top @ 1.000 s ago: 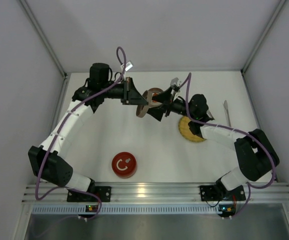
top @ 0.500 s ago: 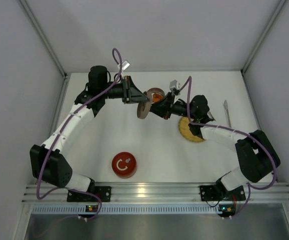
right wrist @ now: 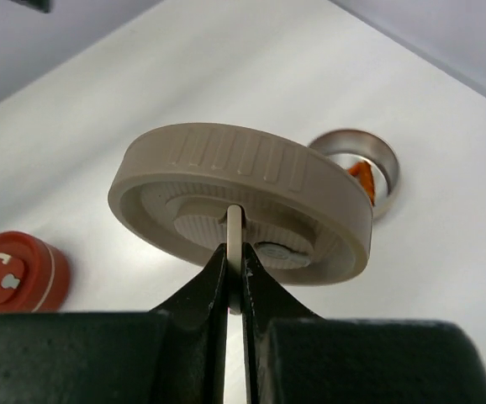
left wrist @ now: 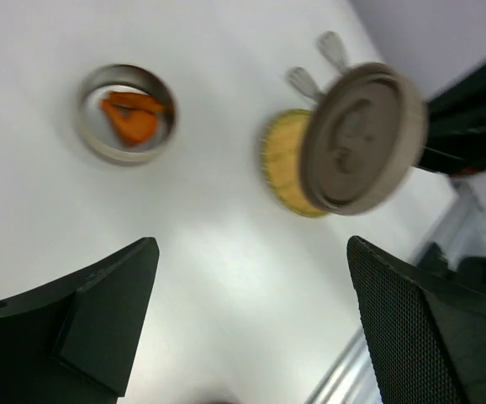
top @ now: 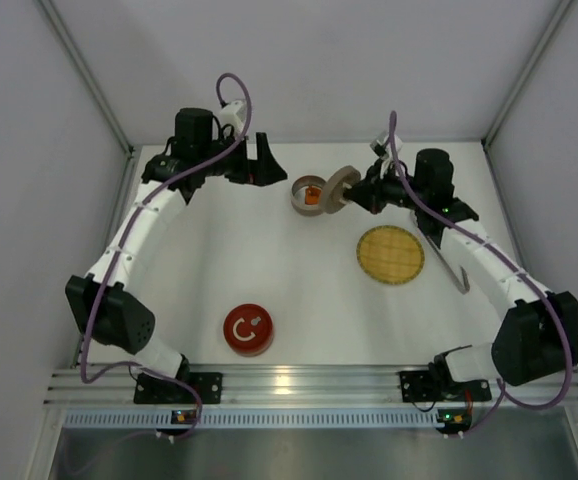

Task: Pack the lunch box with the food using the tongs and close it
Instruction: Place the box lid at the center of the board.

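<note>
A: Now that the left arm has drawn back toward the far left of the table, what holds the lid?

B: The right gripper (right wrist: 235,269) alone. Its fingers are pinched almost together on a thin tab at the centre of the beige lid (right wrist: 243,194). The lid hangs tilted just to the right of the lunch box (left wrist: 118,156), a small round metal tin. The left gripper (top: 267,162) stands wide open and empty, well apart from both. A second ago the left one clamped the lid while the right one was open, so the lid has been passed across.

A: What does that mean for the task?

B: Packing looks done. The food (left wrist: 132,118), a few orange lumps, lies inside the open tin. Closing remains, and the lid probably has to be levelled over the rim first.

A: And the surroundings?

B: Pale grey walls (top: 299,70) enclose a white table (top: 299,270). A yellow woven plate (top: 390,254) lies near the right arm. A red round container (top: 248,329) sits towards the front edge. The slim silver tongs (left wrist: 303,82) lie near the plate, unheld.
</note>
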You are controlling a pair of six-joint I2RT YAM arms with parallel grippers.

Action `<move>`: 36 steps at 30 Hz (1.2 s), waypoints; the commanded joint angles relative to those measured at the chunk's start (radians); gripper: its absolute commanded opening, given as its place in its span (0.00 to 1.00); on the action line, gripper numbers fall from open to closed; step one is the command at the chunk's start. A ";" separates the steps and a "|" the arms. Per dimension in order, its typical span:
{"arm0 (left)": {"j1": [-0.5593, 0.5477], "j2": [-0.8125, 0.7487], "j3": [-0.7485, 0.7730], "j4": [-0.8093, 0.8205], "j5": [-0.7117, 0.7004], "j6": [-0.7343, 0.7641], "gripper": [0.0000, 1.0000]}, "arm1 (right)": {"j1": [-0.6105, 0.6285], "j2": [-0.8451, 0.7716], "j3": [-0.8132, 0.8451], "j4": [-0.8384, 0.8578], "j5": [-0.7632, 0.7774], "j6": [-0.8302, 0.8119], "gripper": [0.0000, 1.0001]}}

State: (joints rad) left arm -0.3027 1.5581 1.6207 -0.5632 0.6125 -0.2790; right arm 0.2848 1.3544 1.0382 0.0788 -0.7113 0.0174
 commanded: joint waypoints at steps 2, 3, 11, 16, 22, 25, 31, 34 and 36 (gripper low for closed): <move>-0.036 0.160 0.125 -0.129 -0.365 0.240 0.98 | -0.010 0.063 0.244 -0.595 0.151 -0.293 0.00; -0.048 0.209 0.137 -0.126 -0.464 0.257 0.98 | -0.012 0.075 0.273 -0.640 0.165 -0.310 0.00; -0.052 0.307 0.111 0.020 -0.504 0.132 0.98 | -0.012 0.234 0.480 -0.930 0.305 -0.375 0.00; -0.026 0.313 0.114 -0.006 -0.458 0.112 0.98 | 0.051 0.318 0.536 -1.056 0.315 -0.422 0.00; 0.137 0.202 -0.037 0.034 -0.260 0.055 0.98 | 0.217 0.406 0.487 -1.006 0.401 -0.398 0.00; 0.230 0.108 -0.120 0.075 -0.126 0.073 0.98 | 0.258 0.495 0.505 -0.982 0.424 -0.373 0.00; 0.289 -0.010 -0.185 0.005 -0.073 0.166 0.98 | 0.335 0.621 0.556 -0.890 0.466 -0.333 0.00; 0.297 -0.047 -0.206 -0.015 -0.057 0.179 0.98 | 0.352 0.653 0.543 -0.831 0.480 -0.317 0.00; 0.295 -0.070 -0.219 -0.020 -0.060 0.185 0.98 | 0.355 0.655 0.517 -0.791 0.481 -0.306 0.00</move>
State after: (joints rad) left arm -0.0078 1.5326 1.4296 -0.5732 0.5076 -0.1284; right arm 0.6151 2.0022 1.5394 -0.8474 -0.2569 -0.3141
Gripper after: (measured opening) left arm 0.983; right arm 0.040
